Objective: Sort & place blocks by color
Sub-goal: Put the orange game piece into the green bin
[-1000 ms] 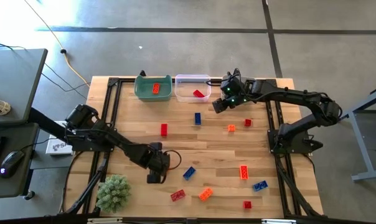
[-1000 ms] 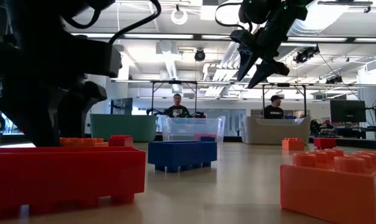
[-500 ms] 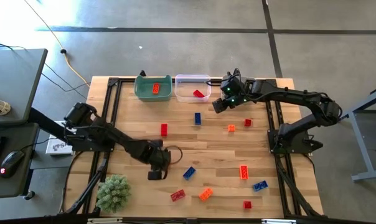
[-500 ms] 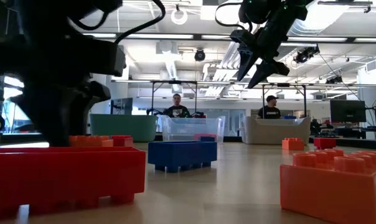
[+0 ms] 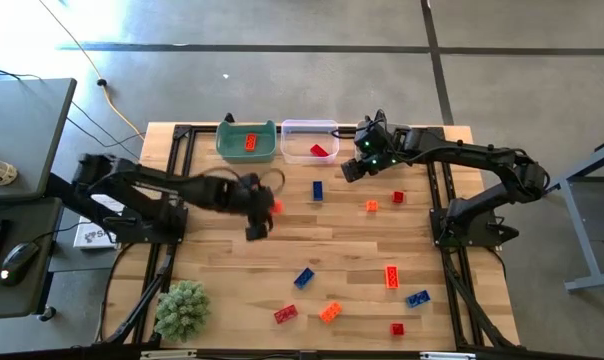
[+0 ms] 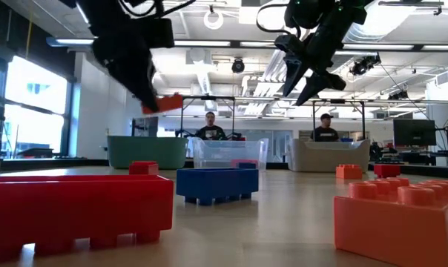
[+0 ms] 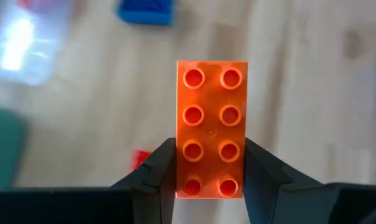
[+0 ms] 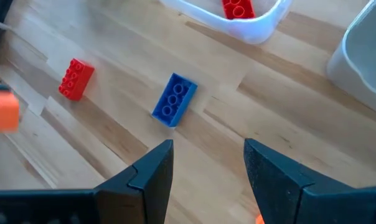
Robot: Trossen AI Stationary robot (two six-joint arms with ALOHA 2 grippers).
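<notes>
Your left gripper (image 7: 210,180) now pinches an orange block (image 7: 211,127), lifted toward the bins (image 5: 248,143); right gripper (image 8: 206,165) waits, spread.

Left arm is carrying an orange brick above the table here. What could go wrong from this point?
1. The left gripper pinches only one end of the orange brick; most of it sticks out, so it could twist or slip loose.
2. The green bin and clear bin each show a red brick, so the orange one may get mis-sorted.
3. The right gripper hangs open near the bins, possibly crowding the approach.
</notes>
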